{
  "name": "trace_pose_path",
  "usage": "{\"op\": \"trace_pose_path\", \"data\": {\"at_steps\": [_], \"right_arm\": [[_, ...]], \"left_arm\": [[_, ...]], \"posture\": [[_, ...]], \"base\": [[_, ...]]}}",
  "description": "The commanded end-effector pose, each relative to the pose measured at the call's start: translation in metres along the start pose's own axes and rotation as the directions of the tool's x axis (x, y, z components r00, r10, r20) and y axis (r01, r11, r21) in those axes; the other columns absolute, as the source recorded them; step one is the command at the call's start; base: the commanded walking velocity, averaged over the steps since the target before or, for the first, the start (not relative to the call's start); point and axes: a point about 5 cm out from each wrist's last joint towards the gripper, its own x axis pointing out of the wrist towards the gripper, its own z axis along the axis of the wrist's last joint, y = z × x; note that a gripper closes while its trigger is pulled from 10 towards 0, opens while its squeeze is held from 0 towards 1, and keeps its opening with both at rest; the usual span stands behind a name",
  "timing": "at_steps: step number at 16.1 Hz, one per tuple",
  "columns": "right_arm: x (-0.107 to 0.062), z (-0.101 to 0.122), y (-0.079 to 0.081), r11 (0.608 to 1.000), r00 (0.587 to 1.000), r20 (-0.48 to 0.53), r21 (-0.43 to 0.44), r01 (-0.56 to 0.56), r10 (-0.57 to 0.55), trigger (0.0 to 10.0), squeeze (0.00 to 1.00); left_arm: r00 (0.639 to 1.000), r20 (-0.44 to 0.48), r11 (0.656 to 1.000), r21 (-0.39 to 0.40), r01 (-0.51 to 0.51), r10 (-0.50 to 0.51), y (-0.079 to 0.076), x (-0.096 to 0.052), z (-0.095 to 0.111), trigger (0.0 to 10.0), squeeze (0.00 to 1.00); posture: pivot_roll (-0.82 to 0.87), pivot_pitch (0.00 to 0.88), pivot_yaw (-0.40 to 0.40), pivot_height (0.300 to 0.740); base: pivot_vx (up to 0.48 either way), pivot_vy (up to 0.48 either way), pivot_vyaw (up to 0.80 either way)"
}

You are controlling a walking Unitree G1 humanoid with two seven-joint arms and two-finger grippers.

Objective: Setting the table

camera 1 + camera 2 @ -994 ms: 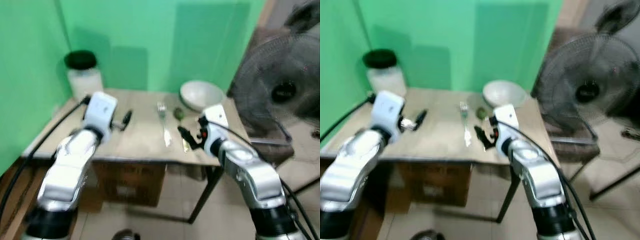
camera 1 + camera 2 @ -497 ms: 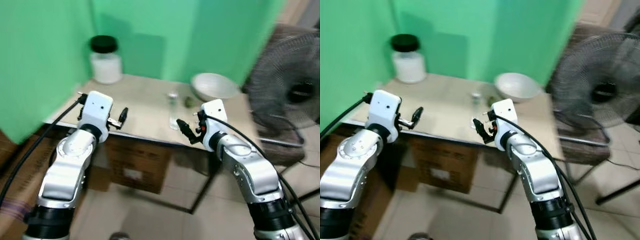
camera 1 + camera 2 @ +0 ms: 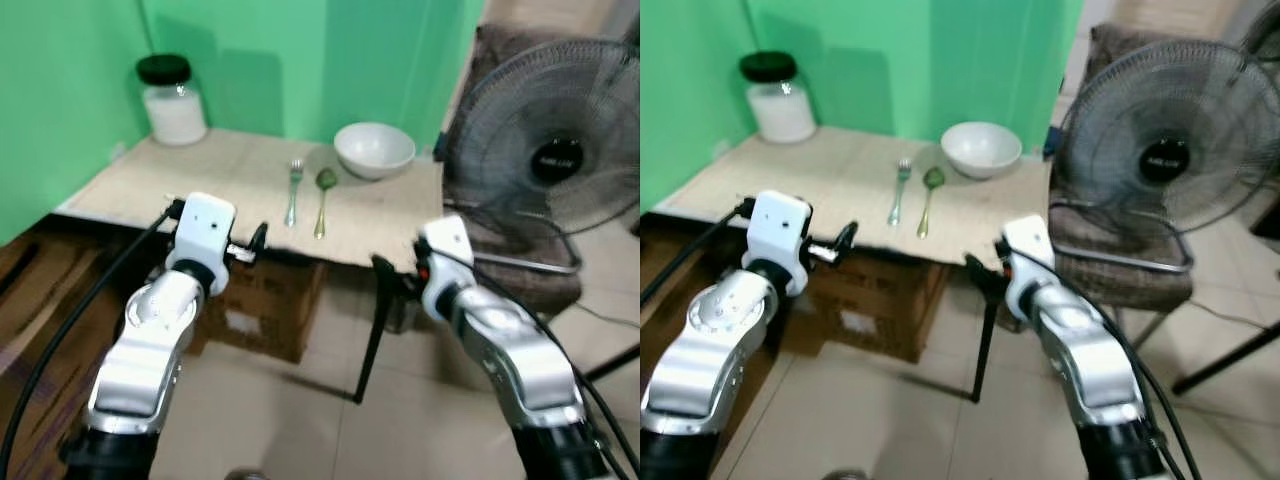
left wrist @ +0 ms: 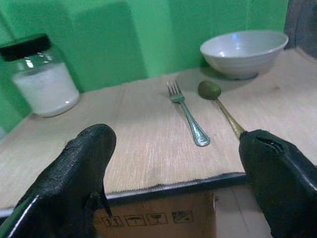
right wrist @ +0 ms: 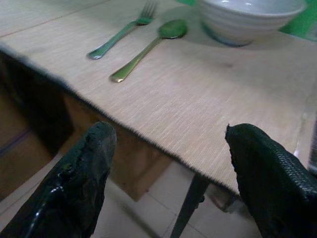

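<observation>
A: Where do the things for the table lie now?

B: On the wooden table (image 3: 200, 185), toward its far right part. A fork (image 3: 294, 190) and a spoon (image 3: 322, 200) lie side by side, just apart, with a white bowl (image 3: 374, 150) a little beyond them and to the right. A jar (image 3: 172, 100) with a black lid stands in the far left corner, well apart from them.

A: And the grippers?

B: Both are in front of the near edge of the table, higher than the top but not over it. The left gripper (image 3: 250, 250) has its fingers spread and holds nothing; the left wrist view shows this. The right gripper (image 5: 168, 163) is spread wide too and is empty.

A: How do the fork and spoon lie from them?

B: Ahead and lower. Their long axes run from the near edge toward the wall, handles to the robot, the tines and the spoon's head toward the bowl. In the head views the two pieces sit between the two arms.

A: Which arm is nearer?

B: I judge the right one is a little nearer to the spoon, because the spoon's handle comes closest to the edge on that side. The fork is nearer to the left one. Either arm must go forward first.
</observation>
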Motion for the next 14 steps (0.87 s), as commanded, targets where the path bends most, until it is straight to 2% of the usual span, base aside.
{"op": "trace_pose_path", "data": {"at_steps": [1,6,8,14], "right_arm": [[0.001,0.009,0.01,0.998,0.997,0.053,-0.017,-0.055,0.055,10.0,0.0],[0.01,0.015,0.01,1.0,0.997,0.071,0.02,-0.008,0.006,10.0,0.0],[0.011,0.017,0.008,1.0,0.996,0.09,0.02,0.024,-0.026,10.0,0.0],[0.017,0.02,0.008,0.999,0.997,0.079,0.041,0.018,-0.021,10.0,0.0]], "left_arm": [[1.0,0.007,1.0,-0.003,-0.016,0.016,0.005,-0.005,0.001,10.0,0.0],[1.0,-0.001,1.0,0.013,0.003,-0.003,0.006,-0.007,0.0,10.0,0.0],[1.0,-0.005,1.0,0.02,0.018,-0.018,0.004,-0.007,0.0,10.0,0.0],[0.999,-0.014,0.999,0.024,0.031,-0.03,0.002,-0.012,-0.002,10.0,0.0]], "posture": [[0.15,0.0,-0.029,0.74],[0.14,0.0,-0.011,0.74],[0.14,0.0,-0.006,0.74],[0.15,0.0,-0.022,0.74]], "base": [[0.334,0.0,0.8],[0.397,0.0,0.8],[0.401,0.0,0.0],[0.396,0.0,0.0]]}}
